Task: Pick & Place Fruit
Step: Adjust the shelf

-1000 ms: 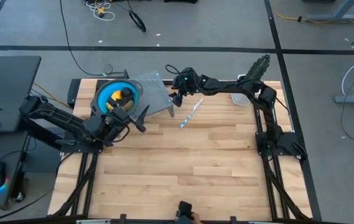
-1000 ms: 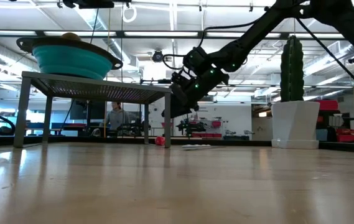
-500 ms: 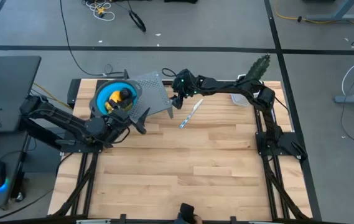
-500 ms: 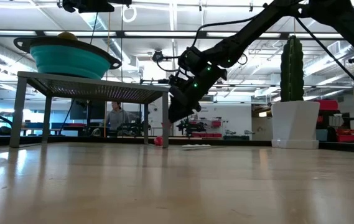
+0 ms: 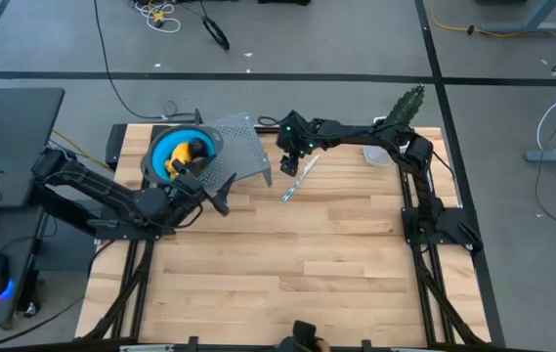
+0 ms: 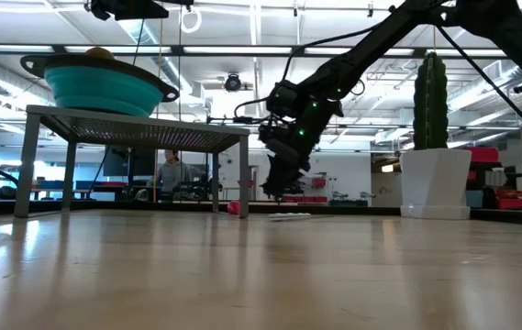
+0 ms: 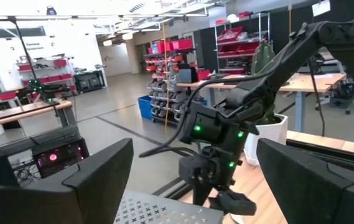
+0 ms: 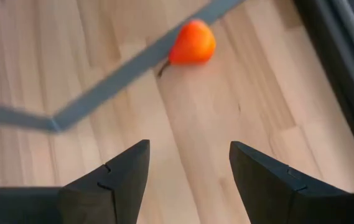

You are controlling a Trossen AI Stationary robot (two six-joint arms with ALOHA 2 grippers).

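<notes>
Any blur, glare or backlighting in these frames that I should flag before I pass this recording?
Right wrist view: the orange fruit and grey rack edge are smeared, the fingers sharp. Low view: bright ceiling lights silhouette the right arm; the tabletop shows soft sheen. Left wrist view: near fingers soft and dark. High view: even light, no glare.

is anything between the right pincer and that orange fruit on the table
No. The right pincer hangs open above bare wood, and the orange fruit lies ahead of it. A grey edge of the perforated stand crosses the right wrist view just behind the fruit; nothing visible blocks it.
</notes>
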